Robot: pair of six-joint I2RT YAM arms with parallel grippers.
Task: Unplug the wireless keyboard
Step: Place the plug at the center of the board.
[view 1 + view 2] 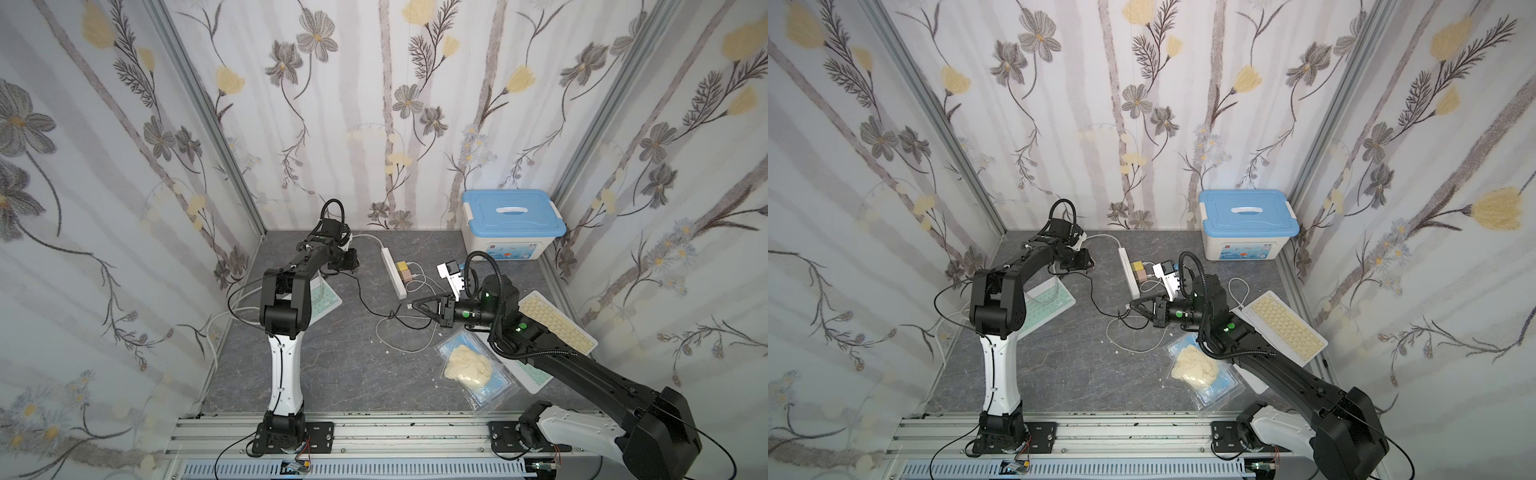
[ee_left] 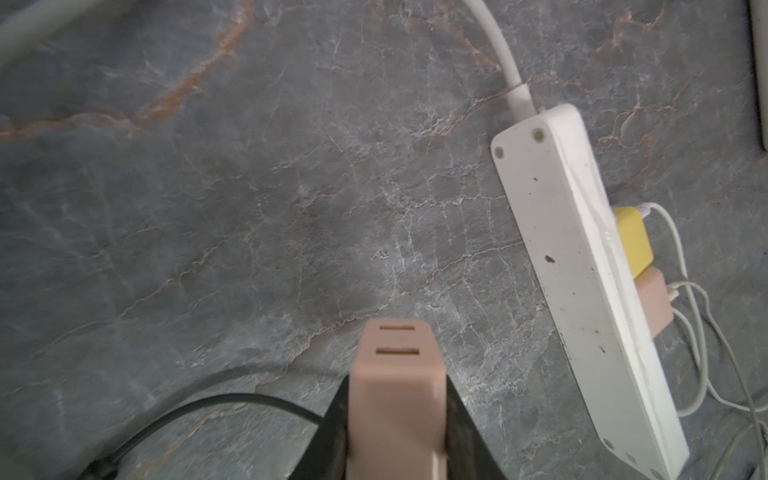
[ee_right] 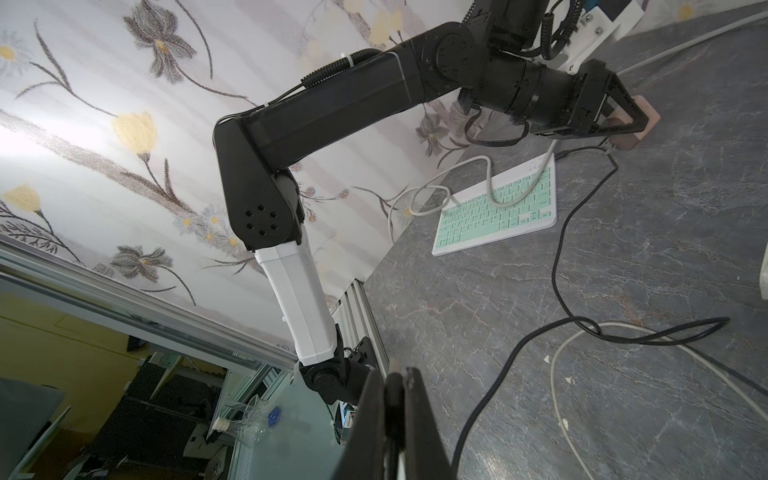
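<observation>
Left end effector point(image 2: 397, 432) clamps pinkish-beige charger block point(image 2: 392, 361); right end effector point(image 1: 415, 307) pinched shut (on silver connector point(image 1: 409, 306)?). Risk: slack black cable point(image 3: 557, 270) snags, drags mint-green keyboard point(image 3: 498, 208).

The left arm point(image 1: 291, 299) and right arm point(image 1: 582, 365) are black with white lower links point(image 1: 284, 374) and ribbed hoses point(image 1: 494, 328).

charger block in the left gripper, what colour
The charger block is pinkish beige, clearest in the left wrist view.

Mint-green keyboard point(image 3: 478, 220), pink adapter point(image 2: 395, 395)
</observation>
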